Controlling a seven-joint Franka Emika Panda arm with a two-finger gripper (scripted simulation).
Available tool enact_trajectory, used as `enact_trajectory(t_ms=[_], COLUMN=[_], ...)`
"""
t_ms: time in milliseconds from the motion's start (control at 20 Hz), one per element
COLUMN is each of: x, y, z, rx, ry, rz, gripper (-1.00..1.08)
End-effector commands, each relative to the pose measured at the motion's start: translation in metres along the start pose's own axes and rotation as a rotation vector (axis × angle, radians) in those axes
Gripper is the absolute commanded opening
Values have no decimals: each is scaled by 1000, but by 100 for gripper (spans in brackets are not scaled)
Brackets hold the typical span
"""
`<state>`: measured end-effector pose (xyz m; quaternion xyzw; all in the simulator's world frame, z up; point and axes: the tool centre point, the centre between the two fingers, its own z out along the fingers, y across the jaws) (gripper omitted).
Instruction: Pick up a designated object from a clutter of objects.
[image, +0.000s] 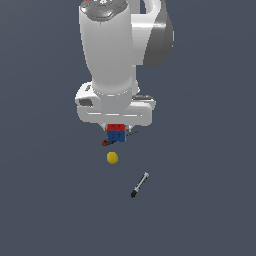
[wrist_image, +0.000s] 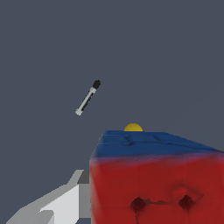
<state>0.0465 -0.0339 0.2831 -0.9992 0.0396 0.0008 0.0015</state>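
Dark grey table (image: 210, 200) carries yellow ball (image: 112, 158) and thin tool (image: 140, 185); gripper (image: 116, 131) is clamped on the cube (image: 116, 134) beside the screwdriver (image: 106, 142).

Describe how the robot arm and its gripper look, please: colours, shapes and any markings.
The arm is a rounded, glossy white shell with a darker grey section at its upper joint. Near the top sits a grey cap with small red and blue marks. Below, the hand is a wide, flat white block with a small grey inset on one end. The gripper itself is mostly hidden; the wrist view shows one pale grey, angular finger. No cables show.
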Motion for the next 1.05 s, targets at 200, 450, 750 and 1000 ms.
enact_trajectory(t_ms=[200, 450, 750, 1000], x=[5, 9, 13, 14], y=[56, 85, 102, 103], z=[-54, -80, -96, -98], rx=[-1, -2, -3, -3], ry=[2, 2, 2, 2], rz=[-1, 0, 0, 0], gripper=[-100, -100, -100, -100])
